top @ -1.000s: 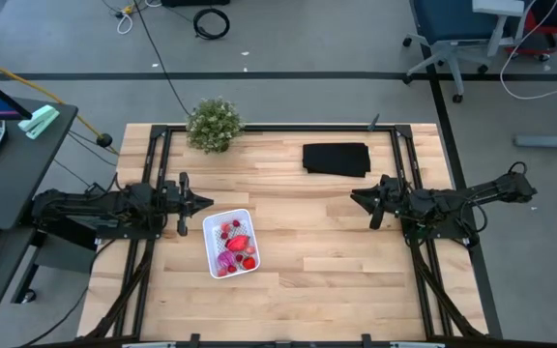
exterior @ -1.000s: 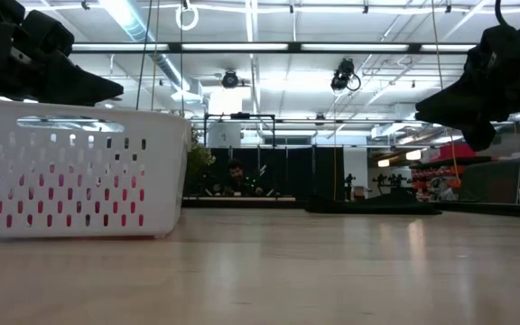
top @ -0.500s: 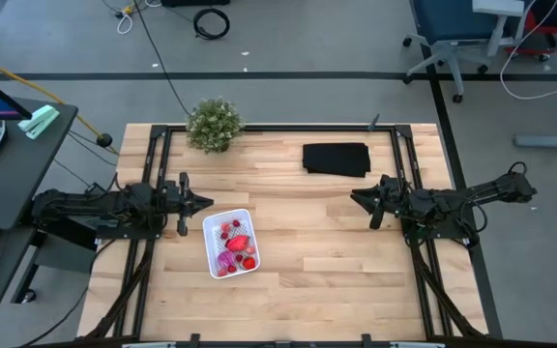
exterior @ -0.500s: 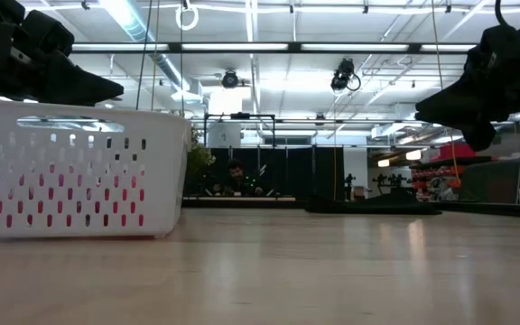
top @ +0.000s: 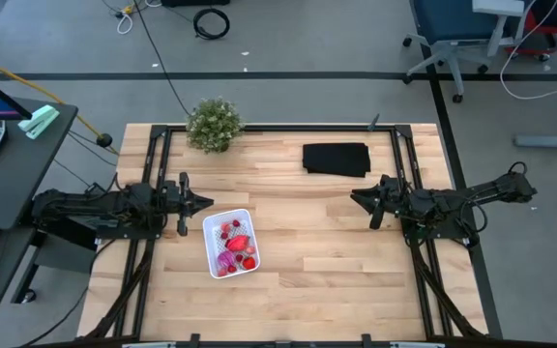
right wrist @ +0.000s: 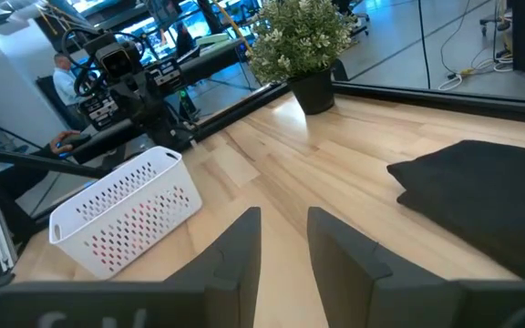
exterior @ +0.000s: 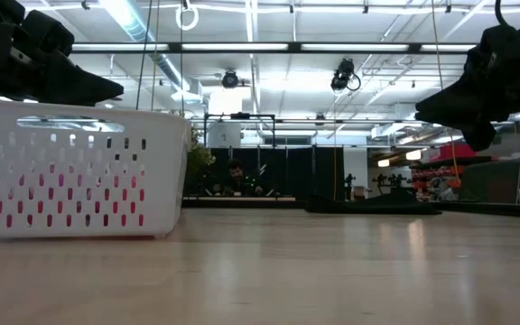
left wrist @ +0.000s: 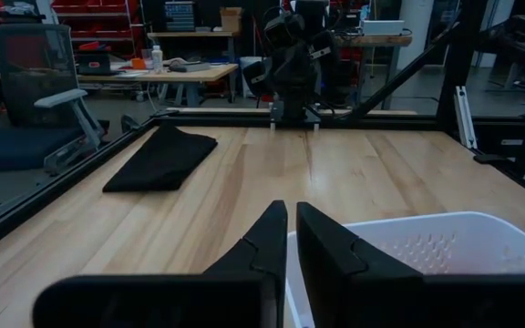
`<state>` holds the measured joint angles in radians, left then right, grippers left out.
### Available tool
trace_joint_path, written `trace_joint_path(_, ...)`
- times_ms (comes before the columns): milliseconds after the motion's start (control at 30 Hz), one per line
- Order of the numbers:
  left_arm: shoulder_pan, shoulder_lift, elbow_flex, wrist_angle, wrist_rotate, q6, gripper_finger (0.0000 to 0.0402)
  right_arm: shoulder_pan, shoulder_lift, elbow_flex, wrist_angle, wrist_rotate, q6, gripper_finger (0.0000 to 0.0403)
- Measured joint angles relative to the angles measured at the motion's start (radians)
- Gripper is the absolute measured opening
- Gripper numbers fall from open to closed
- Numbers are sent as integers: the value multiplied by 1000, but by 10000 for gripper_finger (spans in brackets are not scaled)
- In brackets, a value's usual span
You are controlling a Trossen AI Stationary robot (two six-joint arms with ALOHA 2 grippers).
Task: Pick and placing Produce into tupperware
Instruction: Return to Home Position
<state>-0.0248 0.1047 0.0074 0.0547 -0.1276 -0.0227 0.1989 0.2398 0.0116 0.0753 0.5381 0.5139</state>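
The white tupperware (top: pixel 208 228) stands on the table's left half, with several red produce pieces (top: pixel 237 243) and a purple-magenta ball (top: pixel 225 260) inside. It also shows in the low view (exterior: pixel 70 171), the left wrist view (left wrist: pixel 445 251) and the right wrist view (right wrist: pixel 126 214). My left gripper (top: pixel 209 203) hovers just beyond the tupperware's far left corner, its fingers nearly closed (left wrist: pixel 292 214) and empty. My right gripper (top: pixel 354 198) hovers over the table's right half, fingers apart (right wrist: pixel 283 219) and empty.
A bushy green plant (top: pixel 213 124) stands at the far left of the table. A folded black cloth (top: pixel 337 159) lies at the far right. Bare wood lies between the two grippers and along the near edge. A person sits in the room beyond the table (exterior: pixel 235 171).
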Motion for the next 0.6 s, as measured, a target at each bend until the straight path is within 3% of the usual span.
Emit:
trace_joint_path(333, 0, 0, 0, 0, 0, 0, 23, 0, 0, 0, 0, 0, 0, 101)
trace_joint_path(600, 0, 0, 0, 0, 0, 0, 35, 0, 0, 0, 0, 0, 0, 101)
